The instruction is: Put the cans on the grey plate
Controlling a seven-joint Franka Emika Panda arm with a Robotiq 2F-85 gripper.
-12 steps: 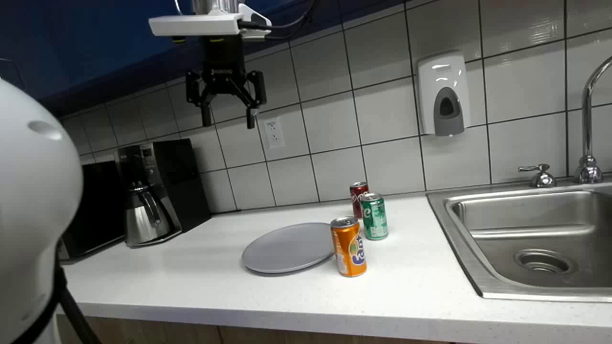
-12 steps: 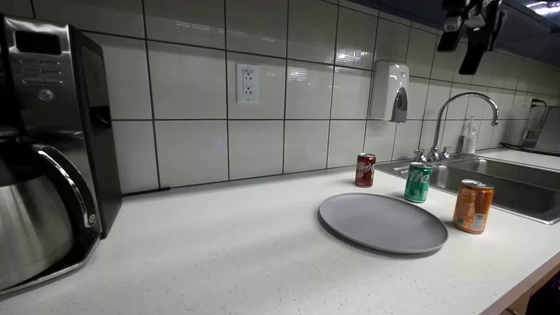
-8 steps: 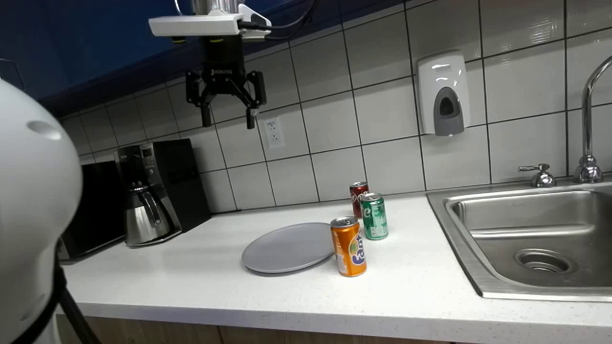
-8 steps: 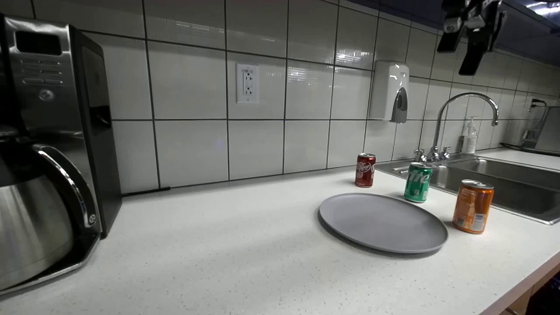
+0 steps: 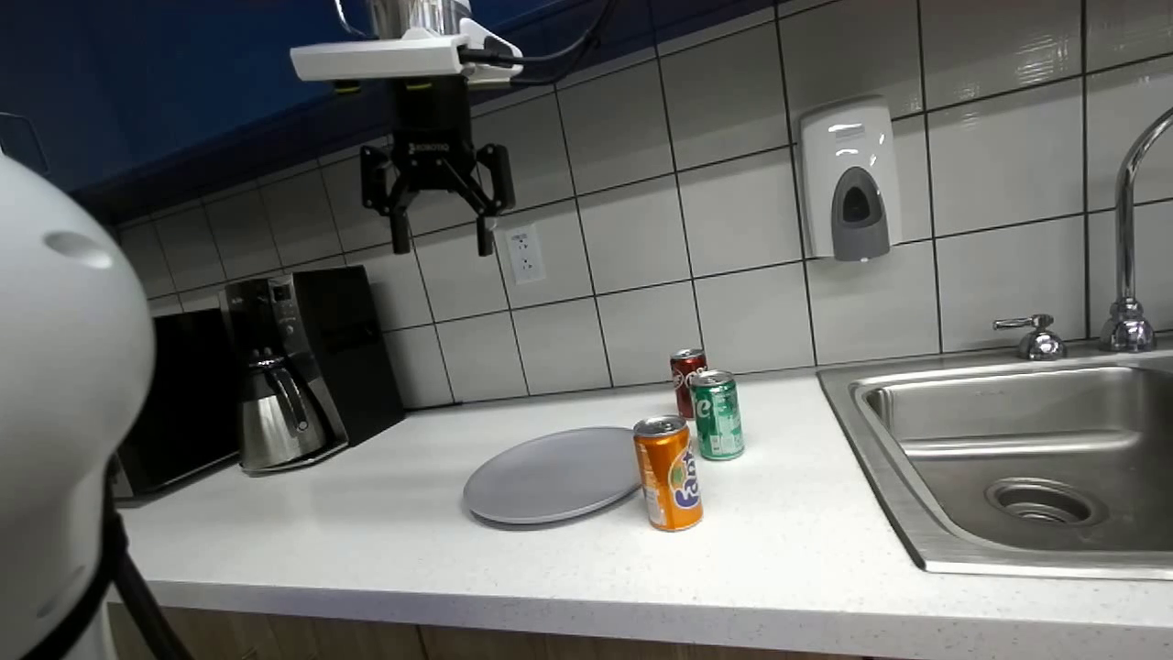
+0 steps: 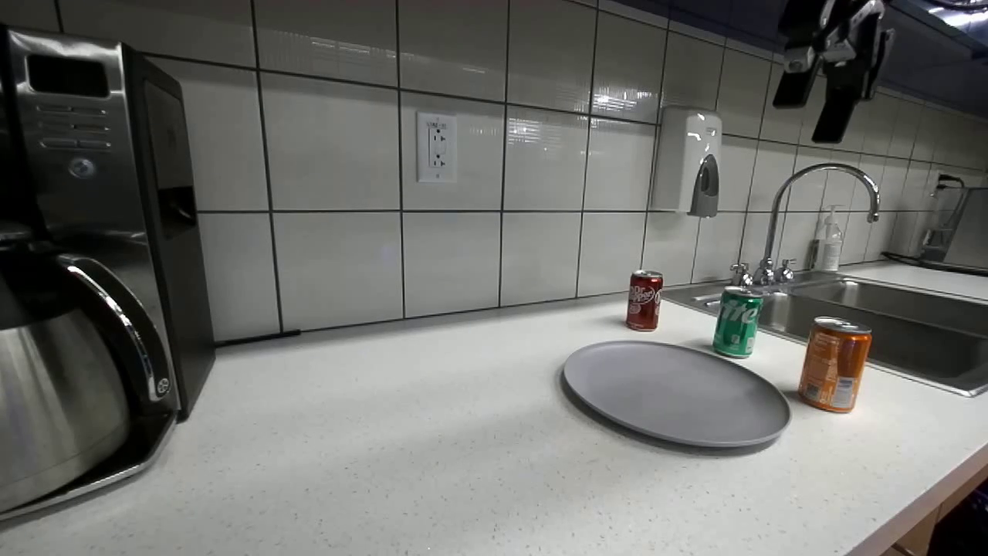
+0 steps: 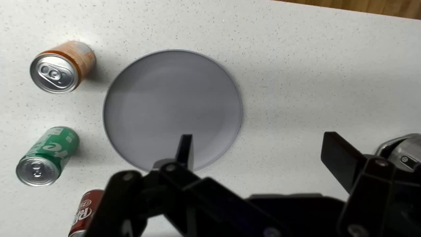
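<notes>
The orange can, green can and dark red can stand upright on the counter beside the grey plate. The grey plate has nothing on it. In an exterior view the green can partly covers the dark red can; in the wrist view my gripper hides part of it. My gripper is open and empty, pointing down, high above the counter and away from the cans.
A coffee maker with a steel pot stands at one end of the counter. A steel sink lies beyond the cans. A soap dispenser hangs on the tiled wall. Blue cabinets hang above.
My gripper has moved down slightly, with a very small shift sideways. It stays open. The cans and plate have not moved.
</notes>
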